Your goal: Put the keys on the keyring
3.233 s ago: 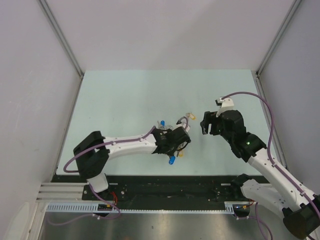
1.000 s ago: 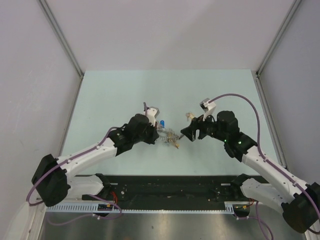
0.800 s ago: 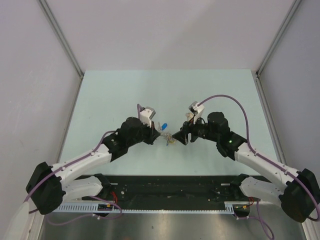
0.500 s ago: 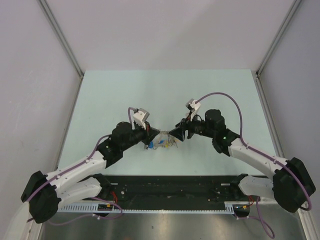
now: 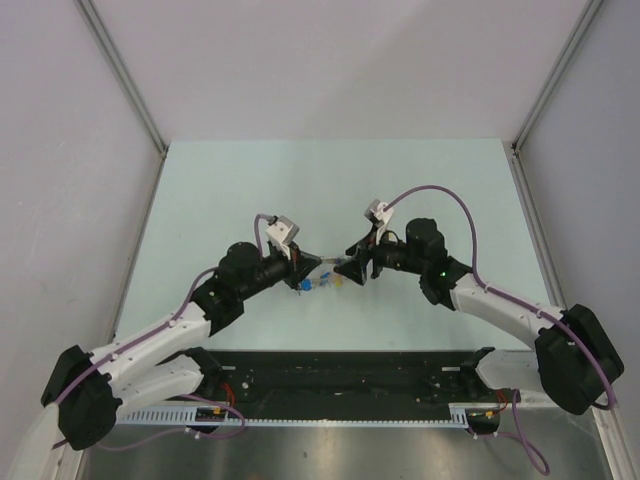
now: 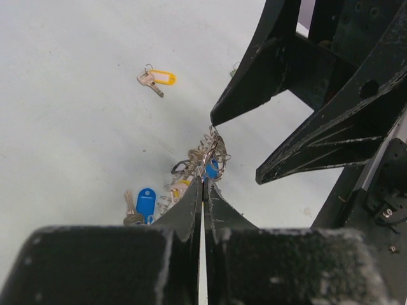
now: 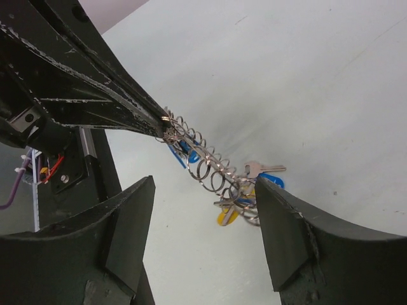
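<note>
We note left pincer (image 6: 203,184) clamped on the keyring (image 7: 203,162), near the counter's (image 5: 250,180) middle. The right pincer (image 7: 205,181) gapes wide beside it; yellow-tagged key (image 6: 156,77) lies apart.

From above, the keyring (image 5: 322,281) is only a small cluster, but its blue and yellow tags can be told apart. In the right wrist view its lower end sits half behind the right gripper (image 7: 203,183), whose jaws run off the bottom edge.
</note>
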Robot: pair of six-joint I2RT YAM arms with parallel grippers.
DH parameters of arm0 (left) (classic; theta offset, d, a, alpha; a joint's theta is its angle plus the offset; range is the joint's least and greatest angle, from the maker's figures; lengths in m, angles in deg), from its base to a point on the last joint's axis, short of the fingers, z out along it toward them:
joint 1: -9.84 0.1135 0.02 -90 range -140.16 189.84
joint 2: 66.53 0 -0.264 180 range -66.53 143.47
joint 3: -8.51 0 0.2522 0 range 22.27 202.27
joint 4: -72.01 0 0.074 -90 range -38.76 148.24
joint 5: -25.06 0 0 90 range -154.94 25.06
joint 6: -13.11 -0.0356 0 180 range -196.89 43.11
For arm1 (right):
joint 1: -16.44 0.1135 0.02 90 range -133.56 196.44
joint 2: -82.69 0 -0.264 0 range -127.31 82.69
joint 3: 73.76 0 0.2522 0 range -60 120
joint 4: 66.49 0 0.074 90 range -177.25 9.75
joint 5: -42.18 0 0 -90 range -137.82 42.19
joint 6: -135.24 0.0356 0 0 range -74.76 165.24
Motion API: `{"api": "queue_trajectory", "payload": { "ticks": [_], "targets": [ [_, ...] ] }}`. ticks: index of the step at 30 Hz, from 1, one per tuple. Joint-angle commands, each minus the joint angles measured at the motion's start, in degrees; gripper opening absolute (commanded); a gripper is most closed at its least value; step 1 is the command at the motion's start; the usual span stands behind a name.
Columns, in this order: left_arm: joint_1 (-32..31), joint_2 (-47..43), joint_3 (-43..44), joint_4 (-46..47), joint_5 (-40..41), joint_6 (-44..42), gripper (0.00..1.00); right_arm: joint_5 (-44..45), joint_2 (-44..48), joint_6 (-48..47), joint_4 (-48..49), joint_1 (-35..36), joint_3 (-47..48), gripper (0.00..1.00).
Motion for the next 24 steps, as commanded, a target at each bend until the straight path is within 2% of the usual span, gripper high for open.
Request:
{"api": "queue_trajectory", "payload": {
  "ticks": [1, 5, 9, 14, 20, 24],
  "targets": [
    [0.4, -2.6, 4.6, -0.5, -2.8, -3.8, 0.0, 1.1, 4.2, -4.7, 0.7, 0.3, 0.1, 0.7],
    [0.5, -2.8, 6.5, -4.1, -3.3, -5.1, 0.0, 2.2, 6.6, -6.9, -0.7, 0.8, 0.0, 0.72],
    [0.5, -3.5, 7.3, -4.0, -3.9, -4.1, 0.0, -1.9, 5.7, -8.1, -0.9, 1.9, 0.1, 0.72],
    [0.5, -4.3, 7.7, -3.1, -5.5, -2.3, 0.0, 1.7, 4.6, -10.1, -2.1, 4.8, 0.1, 0.71],
    [0.5, -5.5, 7.5, -1.6, -6.5, -0.7, 0.0, 4.3, 3.7, -10.0, -1.4, 6.3, 0.0, 0.66],
    [0.5, -5.8, 6.6, 0.2, -6.6, 0.1, 0.0, 6.8, 3.0, -11.6, -2.0, 8.3, 0.0, 0.59]
  ]
}}
